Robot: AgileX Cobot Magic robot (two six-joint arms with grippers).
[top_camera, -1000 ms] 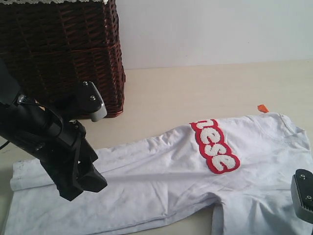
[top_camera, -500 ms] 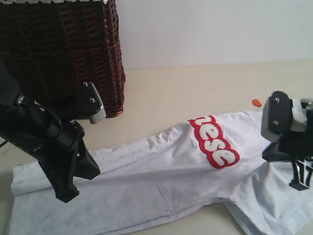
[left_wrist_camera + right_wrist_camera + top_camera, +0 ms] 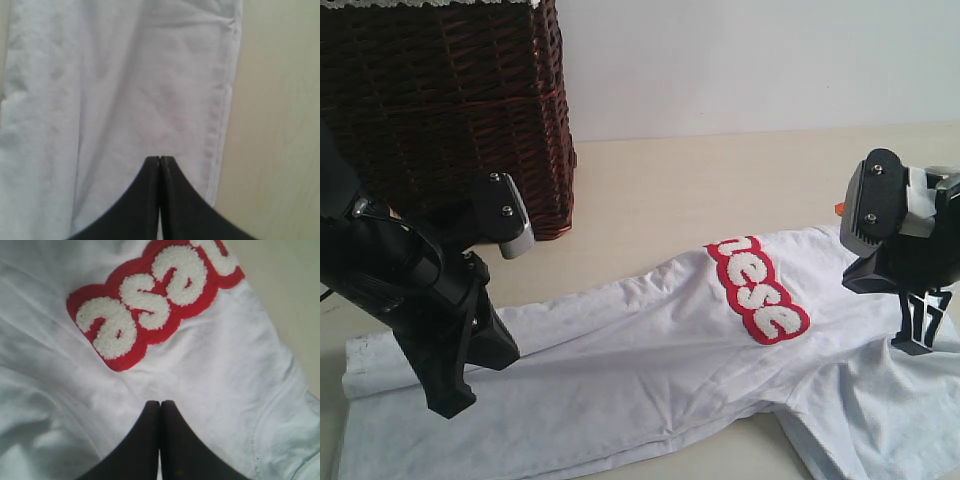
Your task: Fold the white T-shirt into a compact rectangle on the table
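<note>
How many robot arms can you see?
2. The left arm stands by the basket, over one end of the white T-shirt. The right arm is over the other end. Both have shut jaws.

Neither the closed left end effector [image 3: 160, 159] nor the right end effector [image 3: 160, 402] pinches the white T-shirt [image 3: 650, 360]; a tiny orange scrap [image 3: 839, 207] beside the right one is unidentifiable.

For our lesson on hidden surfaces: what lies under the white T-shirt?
The pale table shows bare beside the white T-shirt, so the shirt is spread on it. Anything directly beneath the cloth is covered and cannot be seen.
</note>
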